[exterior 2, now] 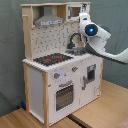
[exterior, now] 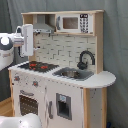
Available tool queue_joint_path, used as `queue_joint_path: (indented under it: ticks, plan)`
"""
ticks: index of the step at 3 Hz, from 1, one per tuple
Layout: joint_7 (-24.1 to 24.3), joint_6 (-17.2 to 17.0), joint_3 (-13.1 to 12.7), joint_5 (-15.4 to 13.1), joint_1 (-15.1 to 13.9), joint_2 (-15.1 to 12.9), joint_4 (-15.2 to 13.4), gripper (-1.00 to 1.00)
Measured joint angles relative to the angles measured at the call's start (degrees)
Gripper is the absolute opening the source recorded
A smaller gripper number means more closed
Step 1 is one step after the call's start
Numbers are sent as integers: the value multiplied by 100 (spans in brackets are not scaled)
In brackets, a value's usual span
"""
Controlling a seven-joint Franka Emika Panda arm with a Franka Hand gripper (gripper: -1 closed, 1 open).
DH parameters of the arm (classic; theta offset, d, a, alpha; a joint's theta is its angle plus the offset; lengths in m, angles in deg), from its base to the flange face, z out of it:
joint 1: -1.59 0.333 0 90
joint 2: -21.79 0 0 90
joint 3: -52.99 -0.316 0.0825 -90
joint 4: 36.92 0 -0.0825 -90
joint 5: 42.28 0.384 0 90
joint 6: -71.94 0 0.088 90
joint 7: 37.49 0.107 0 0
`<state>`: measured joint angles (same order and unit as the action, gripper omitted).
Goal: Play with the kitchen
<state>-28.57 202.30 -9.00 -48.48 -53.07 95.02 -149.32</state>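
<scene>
First exterior view
- Kitchen: your toy kitchen [exterior: 65, 75] stood upright across the middle of the picture, white below and light wood around the frame.
- Stovetop: the black stovetop [exterior: 38, 66] with red rings lay toward the first exterior view's left, beside the sink [exterior: 74, 74].
- Faucet: the black faucet [exterior: 86, 59] curved up behind the sink.
- Upper shelf: a grey hood [exterior: 44, 27] hung over the stovetop, with a toy microwave [exterior: 74, 23] next to it.
- Front: the oven door [exterior: 28, 103] sat under the knobs.
- Arm: your white arm [exterior: 7, 47] reached in from the first exterior view's left.
- Hand: your hand [exterior: 26, 41] hovered in front of the kitchen, higher than the counter, clear of it; I cannot tell whether it was open or closed.

Second exterior view
- Kitchen: the kitchen [exterior 2: 62, 75] stood on a wooden tabletop [exterior 2: 97, 107].
- Stovetop: the stovetop [exterior 2: 53, 58] was toward the second exterior view's left, the faucet [exterior 2: 75, 41] further right.
- Arm: your arm [exterior 2: 102, 42] came in from the second exterior view's right at the level of the pegboard back [exterior 2: 49, 40].
- Hand: not clearly shown here.
</scene>
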Motion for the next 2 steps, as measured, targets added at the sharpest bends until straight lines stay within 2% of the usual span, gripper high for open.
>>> queue_joint_path:
  ticks: [2]
  plan:
    - [-1,-111,-181,976,-60,-664,12,100]
